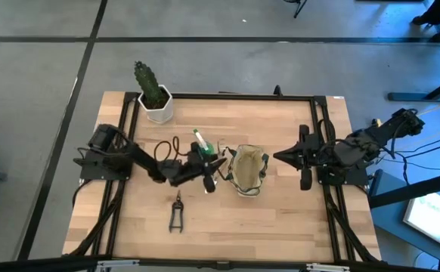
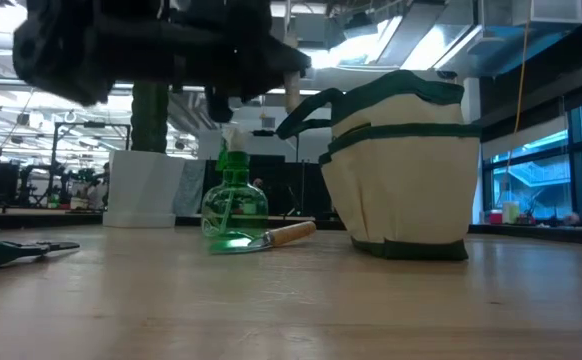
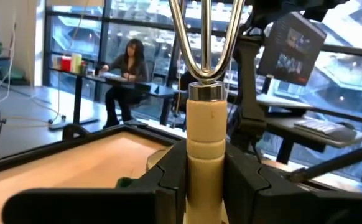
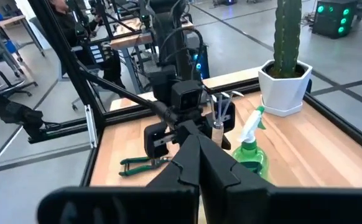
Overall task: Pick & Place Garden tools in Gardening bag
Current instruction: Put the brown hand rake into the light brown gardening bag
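My left gripper (image 1: pixel 203 166) is shut on a hand rake (image 3: pixel 206 93) with a wooden handle and metal tines, just left of the khaki gardening bag (image 1: pixel 248 171). The bag stands upright on its base in the low view (image 2: pixel 406 165). The green spray bottle (image 2: pixel 233 200) stands on the table. The trowel (image 2: pixel 276 237) lies beside it. The black pruning shears (image 1: pixel 176 214) lie nearer the front edge. My right gripper (image 1: pixel 279 156) is shut and empty, right of the bag. My left gripper pinches the rake's wooden handle (image 3: pixel 206 146), just below the metal collar, between its two fingers (image 3: pixel 168 177). The fingers come level from the table's left and lie across the handle. The rake stands upright, tines up, lifted clear of the table (image 4: pixel 220 121).
A cactus in a white pot (image 1: pixel 156 98) stands at the far left of the table. A black frame (image 1: pixel 243 96) runs around the table's edge. People sit at desks in the room beyond (image 3: pixel 128 62).
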Motion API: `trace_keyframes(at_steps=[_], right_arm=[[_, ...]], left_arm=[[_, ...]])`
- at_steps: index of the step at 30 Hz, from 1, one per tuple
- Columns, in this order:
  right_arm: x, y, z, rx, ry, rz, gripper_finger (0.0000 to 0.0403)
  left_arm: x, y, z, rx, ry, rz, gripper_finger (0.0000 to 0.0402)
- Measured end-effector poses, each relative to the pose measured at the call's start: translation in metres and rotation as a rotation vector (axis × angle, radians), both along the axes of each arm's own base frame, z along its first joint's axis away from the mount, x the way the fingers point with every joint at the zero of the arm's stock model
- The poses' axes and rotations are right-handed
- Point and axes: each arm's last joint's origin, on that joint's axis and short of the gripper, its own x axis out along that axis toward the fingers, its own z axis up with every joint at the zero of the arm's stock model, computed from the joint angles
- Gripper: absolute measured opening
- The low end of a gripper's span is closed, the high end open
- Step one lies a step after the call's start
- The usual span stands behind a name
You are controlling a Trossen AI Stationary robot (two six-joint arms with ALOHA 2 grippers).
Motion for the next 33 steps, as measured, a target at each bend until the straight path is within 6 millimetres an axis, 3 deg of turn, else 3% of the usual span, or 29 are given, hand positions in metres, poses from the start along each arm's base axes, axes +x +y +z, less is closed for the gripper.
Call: trace_keyframes(at_steps=[6, 10, 14, 24, 33], right_arm=[[-0.003, -0.003, 0.0, 0.009, 0.013, 0.02, 0.0], [-0.007, -0.007, 0.002, 0.015, 0.006, 0.016, 0.0], [-0.01, -0.008, 0.002, 0.01, 0.009, 0.019, 0.0], [-0.013, -0.009, 0.005, 0.025, -0.002, 0.055, 0.0], [-0.013, -0.009, 0.005, 0.002, 0.0, 0.071, 0.0]], left_arm=[[0.016, 0.0, -0.025, -0.029, -0.033, 0.017, 0.0065], [0.033, -0.012, -0.028, 0.0, -0.032, 0.007, 0.0065], [0.042, -0.012, -0.028, -0.01, -0.06, -0.035, 0.0065], [0.045, -0.01, -0.048, -0.062, -0.037, -0.069, 0.0065], [0.046, -0.007, -0.05, -0.056, -0.036, -0.121, 0.0065]])
